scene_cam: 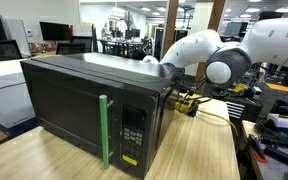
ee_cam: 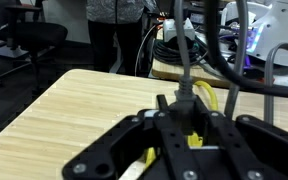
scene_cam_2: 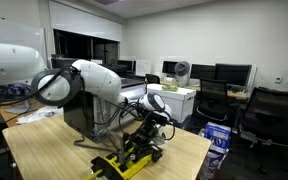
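Note:
My gripper (ee_cam: 182,108) is shut on a grey plug (ee_cam: 184,97), whose grey cable (ee_cam: 184,55) runs away from the fingers. Under the jaws lies a yellow power strip (ee_cam: 203,93) on the wooden table (ee_cam: 74,110). In an exterior view the gripper (scene_cam_2: 154,118) hangs tilted just above the yellow and black power strip (scene_cam_2: 132,160), behind the black microwave (scene_cam_2: 79,115). From the front, the microwave (scene_cam: 79,100) with its green handle (scene_cam: 104,130) hides the jaws; only the white arm (scene_cam: 219,58) and a bit of the power strip (scene_cam: 189,100) show.
Several cables (ee_cam: 219,50) cross the table's far edge. A person (ee_cam: 114,25) and an office chair (ee_cam: 29,40) stand beyond the table. A white box (scene_cam_2: 174,102), a blue bin (scene_cam_2: 216,136) and black chairs (scene_cam_2: 274,115) are off the table's side.

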Tool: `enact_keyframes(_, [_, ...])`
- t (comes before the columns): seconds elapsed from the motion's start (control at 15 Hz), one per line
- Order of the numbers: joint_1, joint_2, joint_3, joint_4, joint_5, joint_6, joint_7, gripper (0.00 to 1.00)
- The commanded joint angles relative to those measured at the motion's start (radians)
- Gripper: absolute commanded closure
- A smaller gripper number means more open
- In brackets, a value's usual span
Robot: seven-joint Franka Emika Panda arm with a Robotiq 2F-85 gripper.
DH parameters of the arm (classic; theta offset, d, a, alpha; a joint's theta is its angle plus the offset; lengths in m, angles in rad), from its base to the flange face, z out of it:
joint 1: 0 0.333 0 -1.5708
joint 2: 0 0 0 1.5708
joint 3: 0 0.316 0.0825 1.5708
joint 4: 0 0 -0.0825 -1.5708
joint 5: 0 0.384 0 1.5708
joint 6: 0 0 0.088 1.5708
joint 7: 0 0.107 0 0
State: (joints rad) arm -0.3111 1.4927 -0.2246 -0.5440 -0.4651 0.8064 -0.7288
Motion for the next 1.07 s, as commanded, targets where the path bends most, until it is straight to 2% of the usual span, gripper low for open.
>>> enact_keyframes(0.0, [0.003,0.000,-0.002,-0.014,-0.011,-0.017,0.019,0.93])
enact_keyframes(1.0, [0.005,0.000,-0.009,-0.008,-0.023,-0.036,0.000,0.93])
